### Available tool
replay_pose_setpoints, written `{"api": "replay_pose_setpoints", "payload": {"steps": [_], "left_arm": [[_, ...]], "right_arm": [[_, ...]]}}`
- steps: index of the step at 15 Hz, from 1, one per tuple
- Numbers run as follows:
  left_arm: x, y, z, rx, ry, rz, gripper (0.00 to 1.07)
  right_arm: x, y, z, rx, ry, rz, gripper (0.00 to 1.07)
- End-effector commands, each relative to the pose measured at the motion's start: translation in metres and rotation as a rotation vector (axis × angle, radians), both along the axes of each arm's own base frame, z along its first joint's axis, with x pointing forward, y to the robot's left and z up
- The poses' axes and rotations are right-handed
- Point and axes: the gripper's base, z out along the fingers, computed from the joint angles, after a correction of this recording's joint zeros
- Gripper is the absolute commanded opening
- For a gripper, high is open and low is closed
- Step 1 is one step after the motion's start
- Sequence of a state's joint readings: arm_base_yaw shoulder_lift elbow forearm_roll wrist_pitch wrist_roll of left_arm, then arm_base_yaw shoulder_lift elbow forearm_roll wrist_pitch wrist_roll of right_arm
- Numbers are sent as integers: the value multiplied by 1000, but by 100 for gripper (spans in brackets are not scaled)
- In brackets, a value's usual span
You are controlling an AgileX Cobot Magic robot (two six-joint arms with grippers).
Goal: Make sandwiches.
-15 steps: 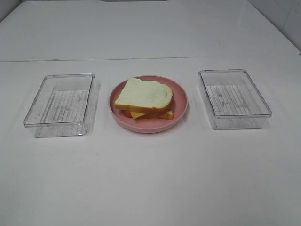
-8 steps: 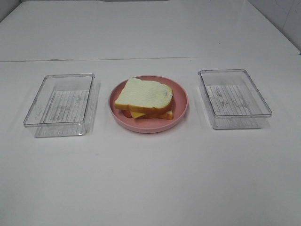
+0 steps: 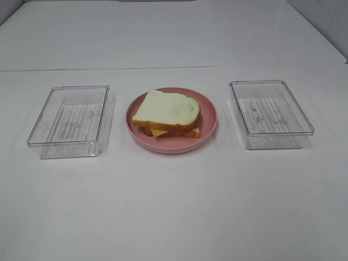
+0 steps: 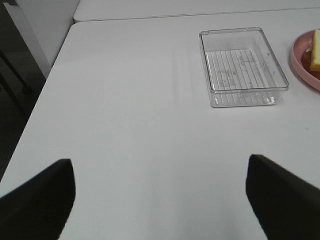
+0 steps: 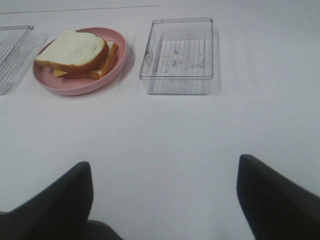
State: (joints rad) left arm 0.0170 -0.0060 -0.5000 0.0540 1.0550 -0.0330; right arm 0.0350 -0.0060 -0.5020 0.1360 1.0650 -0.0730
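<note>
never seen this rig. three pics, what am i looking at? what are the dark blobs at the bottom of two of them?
It is a robot with two arms, each ending in a two-finger gripper. One picture comes from a camera mounted high over a white table; no arm shows there. The other two come from cameras on each wrist. The dark blobs are fingers: left gripper, right gripper, both open, holding nothing.

On the table: a pink plate in the middle carrying a stacked toy sandwich, white bread on top with yellow cheese showing underneath. A left clear tray and a right clear tray sit on either side; both look empty.
</note>
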Motion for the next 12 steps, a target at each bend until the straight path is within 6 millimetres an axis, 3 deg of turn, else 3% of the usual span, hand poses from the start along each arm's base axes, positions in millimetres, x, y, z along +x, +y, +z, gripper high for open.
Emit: {"api": "replay_pose_setpoints", "payload": {"steps": [1, 12], "left_arm": [[-2, -4, 0, -18, -25, -32, 88], [-2, -7, 0, -7, -25, -77, 88]], "right_arm": [[-1, 0, 0, 3, -21, -3, 75], [-1, 0, 0, 3, -21, -3, 75]]}}
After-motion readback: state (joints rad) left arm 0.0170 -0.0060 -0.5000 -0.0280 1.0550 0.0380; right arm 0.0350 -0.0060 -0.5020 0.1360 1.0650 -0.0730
